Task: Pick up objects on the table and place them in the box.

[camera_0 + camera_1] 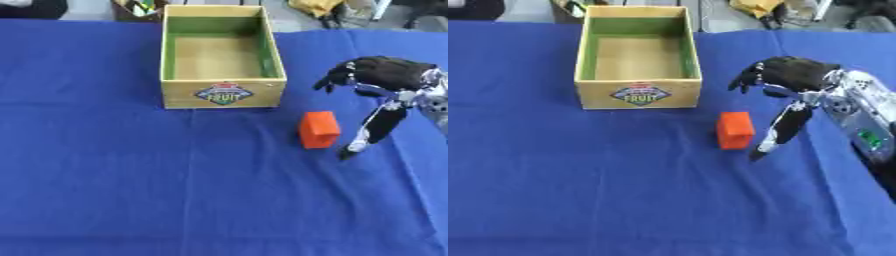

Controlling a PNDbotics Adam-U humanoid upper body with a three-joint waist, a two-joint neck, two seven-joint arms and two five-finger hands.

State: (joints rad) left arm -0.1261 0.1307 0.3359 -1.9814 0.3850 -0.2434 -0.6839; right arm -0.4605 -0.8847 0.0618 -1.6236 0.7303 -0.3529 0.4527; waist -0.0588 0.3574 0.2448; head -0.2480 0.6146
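An orange block [318, 130] stands upright on the blue cloth, a short way in front of the box's right corner. The wooden box [222, 92], green inside with a fruit label on its front wall, has nothing in it that I can see. My right hand [794, 75] comes in from the right and hovers just right of the block. Its thumb points down beside the block and its fingers are spread and slightly bent above it. It holds nothing and stands apart from the block. My left hand is out of sight.
The blue cloth [131, 175] covers the whole table, with wide bare room to the left and front. Clutter lies beyond the far edge, including a yellow thing [315, 6].
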